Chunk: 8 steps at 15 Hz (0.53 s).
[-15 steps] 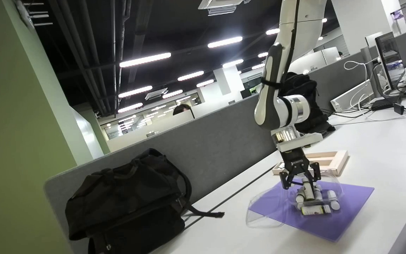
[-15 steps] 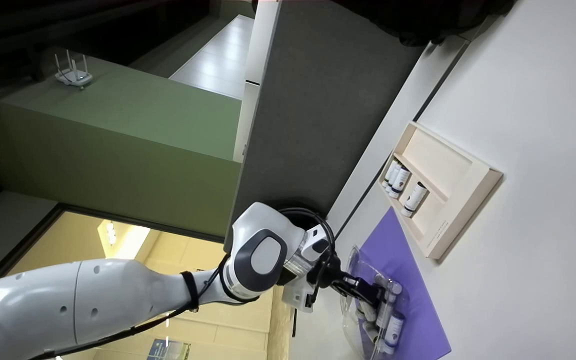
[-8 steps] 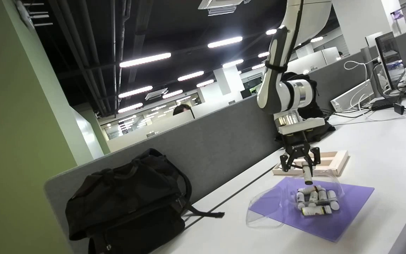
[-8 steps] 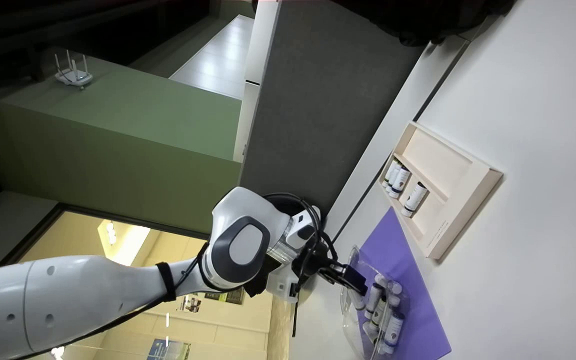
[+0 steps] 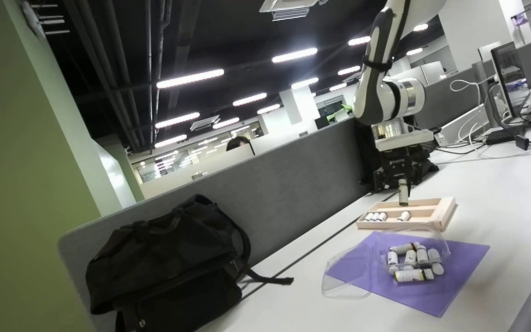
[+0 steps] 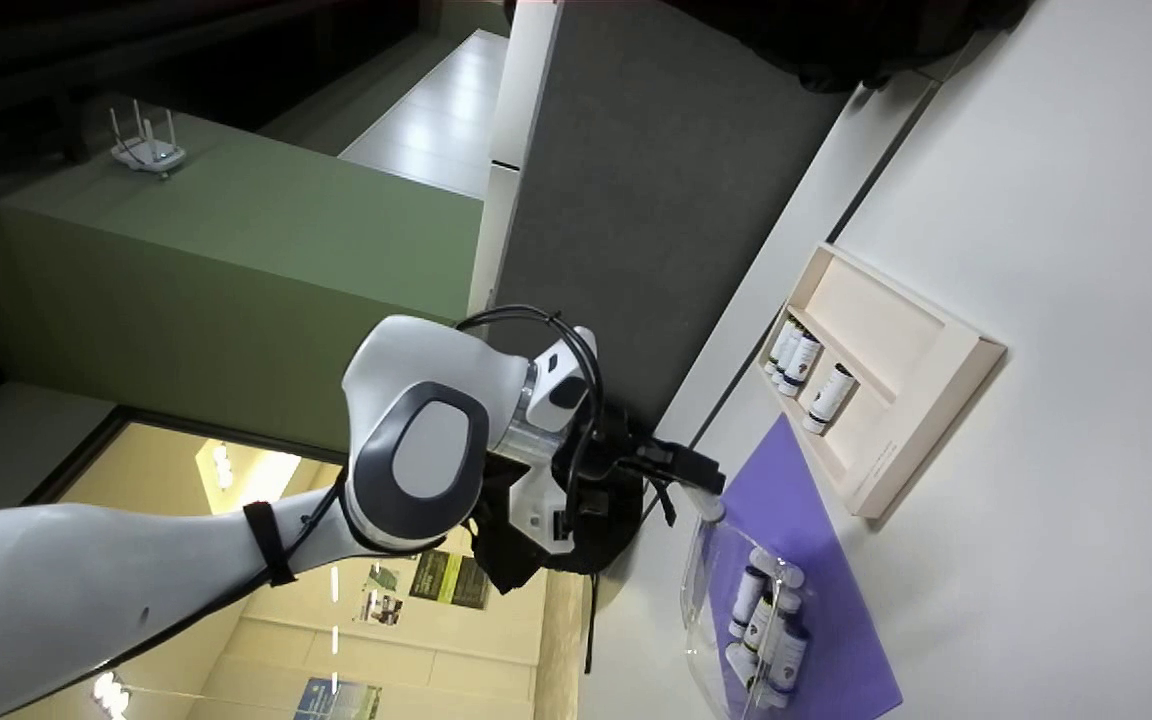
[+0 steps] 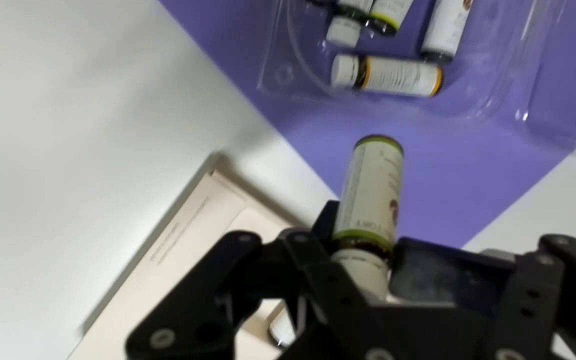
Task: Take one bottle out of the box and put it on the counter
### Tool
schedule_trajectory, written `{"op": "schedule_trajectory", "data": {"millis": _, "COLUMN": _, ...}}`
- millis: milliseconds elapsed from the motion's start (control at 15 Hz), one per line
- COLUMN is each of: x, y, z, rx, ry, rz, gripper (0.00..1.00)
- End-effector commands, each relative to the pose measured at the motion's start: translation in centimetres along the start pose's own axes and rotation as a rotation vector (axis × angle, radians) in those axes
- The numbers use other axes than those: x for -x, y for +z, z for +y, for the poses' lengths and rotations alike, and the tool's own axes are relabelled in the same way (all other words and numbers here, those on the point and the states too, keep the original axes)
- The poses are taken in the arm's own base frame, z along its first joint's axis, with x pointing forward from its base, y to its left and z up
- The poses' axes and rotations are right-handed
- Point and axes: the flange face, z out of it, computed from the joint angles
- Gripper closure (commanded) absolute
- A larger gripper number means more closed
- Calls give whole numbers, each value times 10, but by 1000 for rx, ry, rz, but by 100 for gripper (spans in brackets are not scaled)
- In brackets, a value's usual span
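Tool [image 7: 365, 252] clamped on 1 small bottle [image 7: 372, 192], gripped at its white-cap end, base hanging down; exact tilt hard to judge. Label pale, green bands. Bottle up in the air above the white bench [image 5: 505, 207]. In an exterior view it shows against the far edge of the wooden box [image 5: 445, 211]; cannot tell if directly over it. In the wrist view the bottle's base shows against the purple sheet [image 7: 458, 190]. Box on the bench, just beyond the sheet. In the compartment nearer the sheet: 3 bottles [image 6: 798, 366] side by side at the left end, a 4th bottle [image 6: 829, 398] apart, to their right. On the sheet: open clear plastic container [image 7: 284, 75], at least 6 bottles [image 5: 410, 275] lying in it; its lid [image 5: 345, 276] out to the left, partly over bench. Left: black backpack [image 5: 164, 267], grey partition [image 5: 293, 189] behind. Far right: monitor [image 5: 510, 76].
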Motion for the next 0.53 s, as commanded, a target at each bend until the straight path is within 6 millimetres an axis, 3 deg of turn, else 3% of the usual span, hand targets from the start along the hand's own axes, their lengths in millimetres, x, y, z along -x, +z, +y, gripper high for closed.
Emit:
{"op": "schedule_trajectory", "data": {"millis": 0, "x": -23, "y": -24, "z": 28, "rx": 37, "ry": 83, "rz": 171, "gripper": 92}}
{"op": "schedule_trajectory", "data": {"millis": 267, "x": -52, "y": -33, "z": 51, "rx": 161, "ry": 107, "rz": 357, "gripper": 92}}
{"op": "schedule_trajectory", "data": {"millis": 467, "x": -63, "y": -32, "z": 58, "rx": 302, "ry": 148, "rz": 440, "gripper": 92}}
